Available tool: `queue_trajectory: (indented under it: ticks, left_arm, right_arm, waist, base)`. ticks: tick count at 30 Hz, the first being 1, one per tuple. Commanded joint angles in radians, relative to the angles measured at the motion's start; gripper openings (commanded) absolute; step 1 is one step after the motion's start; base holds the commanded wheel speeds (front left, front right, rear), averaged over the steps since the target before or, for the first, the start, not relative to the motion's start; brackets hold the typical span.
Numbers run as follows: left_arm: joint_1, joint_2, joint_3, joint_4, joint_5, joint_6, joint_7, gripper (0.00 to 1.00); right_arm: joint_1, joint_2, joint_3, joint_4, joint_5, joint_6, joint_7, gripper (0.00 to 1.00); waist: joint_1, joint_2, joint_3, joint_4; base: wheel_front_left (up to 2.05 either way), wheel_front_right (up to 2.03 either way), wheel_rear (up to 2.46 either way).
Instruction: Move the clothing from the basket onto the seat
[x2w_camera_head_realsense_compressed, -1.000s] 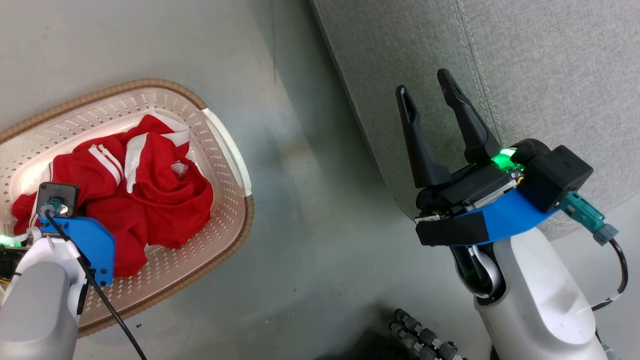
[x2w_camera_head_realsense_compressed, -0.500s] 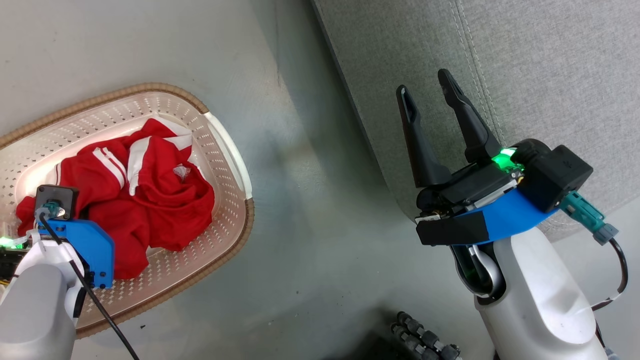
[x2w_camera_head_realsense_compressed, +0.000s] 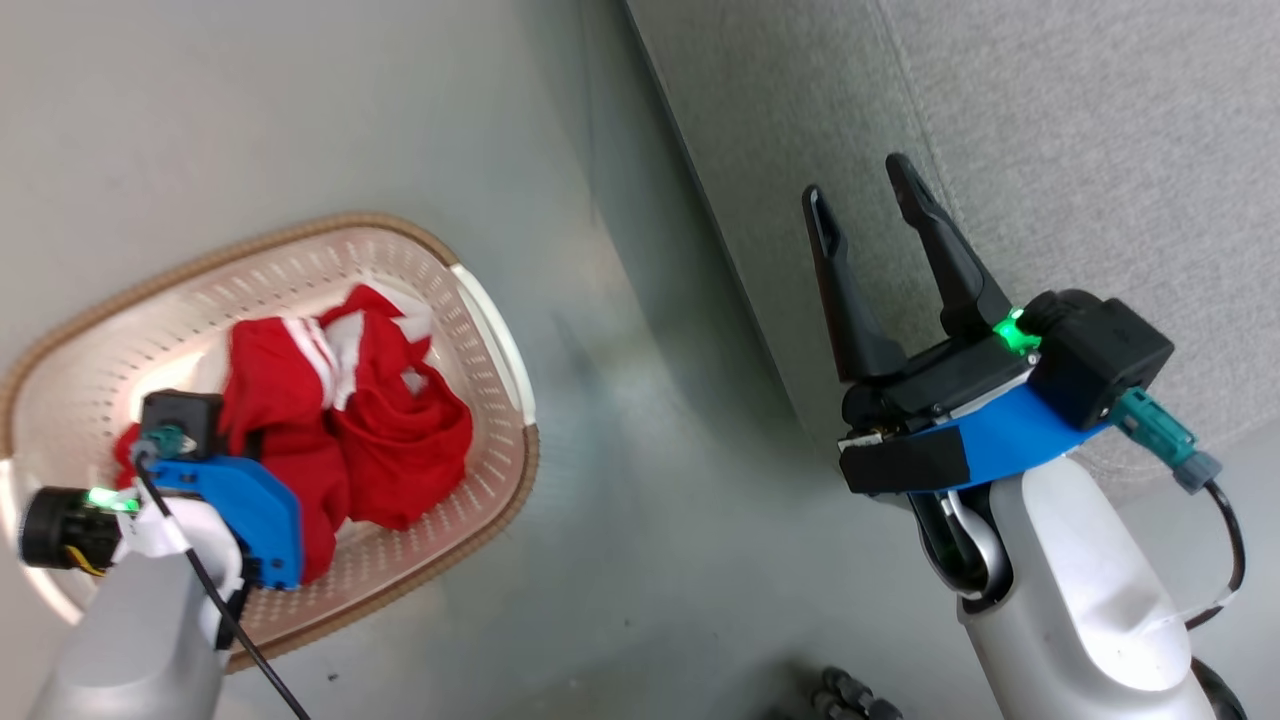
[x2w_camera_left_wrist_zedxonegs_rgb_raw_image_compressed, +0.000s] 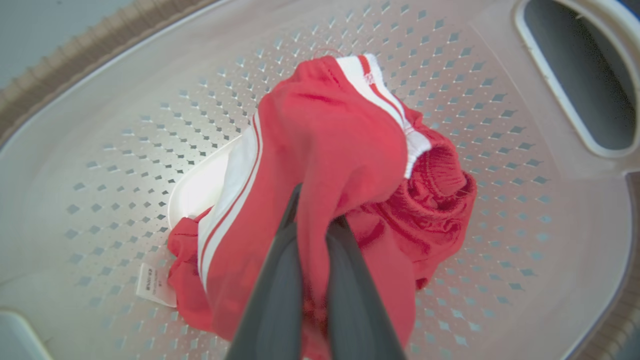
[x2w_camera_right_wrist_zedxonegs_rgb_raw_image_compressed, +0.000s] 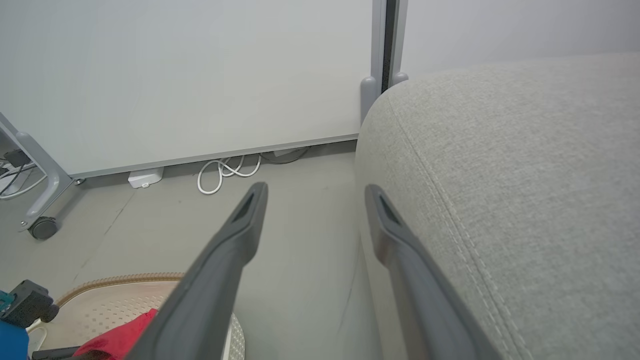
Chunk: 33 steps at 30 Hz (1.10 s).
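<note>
Grey floor (x2w_camera_head_realsense_compressed: 300, 100) lies under the basket (x2w_camera_left_wrist_zedxonegs_rgb_raw_image_compressed: 125, 100) and the seat (x2w_camera_head_realsense_compressed: 1050, 150). Left claw (x2w_camera_left_wrist_zedxonegs_rgb_raw_image_compressed: 317, 205) is pinched tight on a fold of the red clothing (x2w_camera_left_wrist_zedxonegs_rgb_raw_image_compressed: 340, 140), which rises in a peak to it. The rest is heaped below and just beyond the claw, inside the basket. Right claw (x2w_camera_head_realsense_compressed: 858, 180) stands wide and empty beside the seat's rounded corner, with the basket well apart on its left.

This looks like a robot test room. The floor (x2w_camera_right_wrist_zedxonegs_rgb_raw_image_compressed: 300, 250) is plain grey. A white panel (x2w_camera_right_wrist_zedxonegs_rgb_raw_image_compressed: 175, 75) has a leg with a wheel (x2w_camera_right_wrist_zedxonegs_rgb_raw_image_compressed: 42, 227). White cables (x2w_camera_right_wrist_zedxonegs_rgb_raw_image_compressed: 223, 170) lie under it, by a grey seat (x2w_camera_right_wrist_zedxonegs_rgb_raw_image_compressed: 525, 175).
</note>
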Motion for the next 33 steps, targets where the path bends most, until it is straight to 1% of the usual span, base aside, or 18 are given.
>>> queue_trajectory:
  ticks: [1,7,9,14,15,17,21,24,30,33]
  left_arm:
    - [-0.002,-0.011,-0.009,0.009,-0.008,-0.007,-0.017,0.00]
    - [0.020,-0.077,-0.066,0.045,-0.066,-0.020,-0.076,0.00]
    - [0.027,-0.095,-0.107,0.035,-0.102,-0.020,-0.093,0.00]
    - [0.052,-0.103,-0.216,-0.003,-0.214,-0.019,-0.128,0.00]
    - [0.057,-0.118,-0.237,-0.003,-0.227,-0.019,-0.138,0.00]
    - [0.061,-0.165,-0.266,0.021,-0.239,-0.019,-0.164,0.00]
    - [0.051,-0.211,-0.304,0.066,-0.250,-0.019,-0.201,0.00]
    - [0.043,-0.245,-0.333,0.069,-0.263,-0.019,-0.214,0.00]
    - [0.030,-0.270,-0.376,0.043,-0.299,-0.019,-0.222,0.00]
    - [0.024,-0.276,-0.388,0.028,-0.310,-0.019,-0.223,0.00]
  right_arm:
    - [0.016,-0.001,-0.005,0.007,-0.014,0.000,-0.003,1.00]
    - [0.060,-0.002,-0.028,0.039,-0.062,0.000,-0.003,1.00]
    - [0.077,-0.002,-0.035,0.050,-0.079,0.000,-0.003,1.00]
    - [0.129,-0.002,-0.050,0.080,-0.114,0.000,-0.003,1.00]
    - [0.141,-0.002,-0.055,0.086,-0.121,0.000,-0.003,1.00]
    - [0.162,-0.002,-0.062,0.097,-0.131,0.000,-0.003,1.00]
    - [0.206,-0.002,-0.072,0.115,-0.146,0.000,-0.003,1.00]
    - [0.234,-0.002,-0.076,0.125,-0.151,0.000,-0.003,1.00]
    - [0.291,-0.002,-0.081,0.143,-0.158,0.000,-0.003,1.00]
    - [0.307,-0.002,-0.084,0.150,-0.161,0.000,-0.003,1.00]
  waist:
    - [0.0001,0.0000,-0.058,0.031]
    - [0.0001,0.0000,-0.191,0.081]
    - [0.0001,0.0000,-0.240,0.097]
    - [0.0001,0.0000,-0.361,0.142]
    - [0.0001,0.0000,-0.388,0.153]
    - [0.0001,0.0000,-0.431,0.172]
    - [0.0001,0.0000,-0.517,0.212]
    - [0.0001,0.0000,-0.574,0.238]
    - [0.0001,0.0000,-0.662,0.282]
    - [0.0001,0.0000,-0.685,0.294]
  base:
    - [0.00,0.00,0.00]
    - [0.00,0.00,0.00]
    - [0.00,0.00,0.00]
    - [0.00,0.00,0.00]
    - [0.00,0.00,0.00]
    - [0.00,0.00,0.00]
    - [0.00,0.00,0.00]
    - [0.00,0.00,0.00]
    - [0.00,0.00,0.00]
    - [0.00,0.00,0.00]
